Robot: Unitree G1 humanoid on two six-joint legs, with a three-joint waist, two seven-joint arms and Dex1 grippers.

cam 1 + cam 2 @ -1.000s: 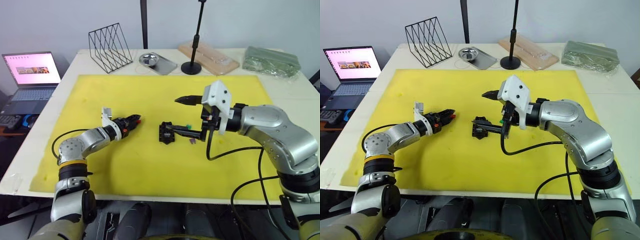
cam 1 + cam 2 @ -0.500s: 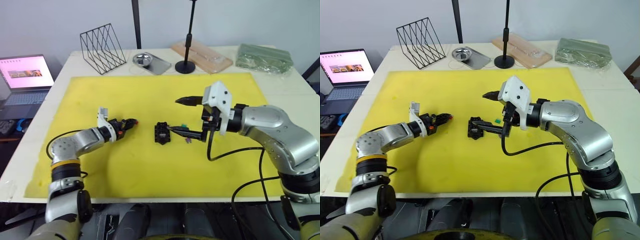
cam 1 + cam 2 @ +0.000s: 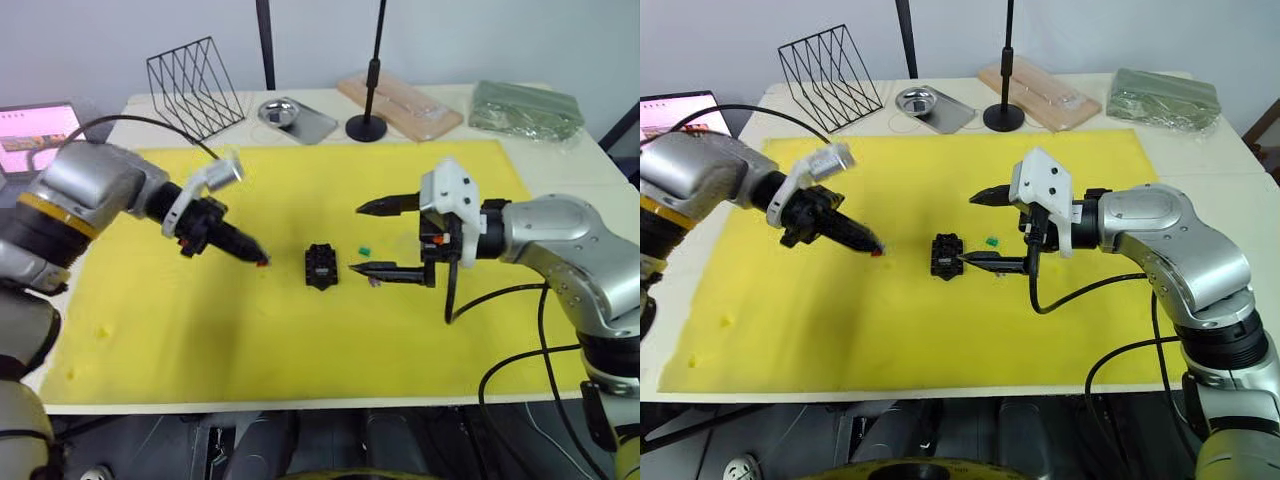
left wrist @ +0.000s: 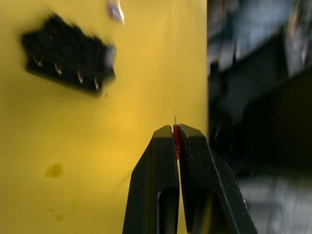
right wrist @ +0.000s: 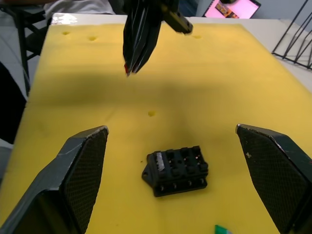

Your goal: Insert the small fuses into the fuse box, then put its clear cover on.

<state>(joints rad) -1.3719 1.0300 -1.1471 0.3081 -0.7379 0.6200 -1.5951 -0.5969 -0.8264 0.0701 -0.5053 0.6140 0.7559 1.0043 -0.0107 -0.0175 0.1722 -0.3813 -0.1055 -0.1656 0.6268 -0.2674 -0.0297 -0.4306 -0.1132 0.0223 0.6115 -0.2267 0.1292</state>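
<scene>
On the yellow foam mat (image 3: pixel 300 330), a small black plastic fuse box (image 3: pixel 321 267), slots up, midway between both arms. Left gripper (image 4: pixel 176 141) pinched shut on a tiny red blade fuse (image 4: pixel 176 139), just left of the box. Right gripper (image 3: pixel 390 238) spread wide, empty, close to the box. Beside it, a small green fuse (image 3: pixel 365 249). Probably feather-light, rigid, slick plastic; best nipped across the flat body, blades left free, with gentle pressure.
</scene>
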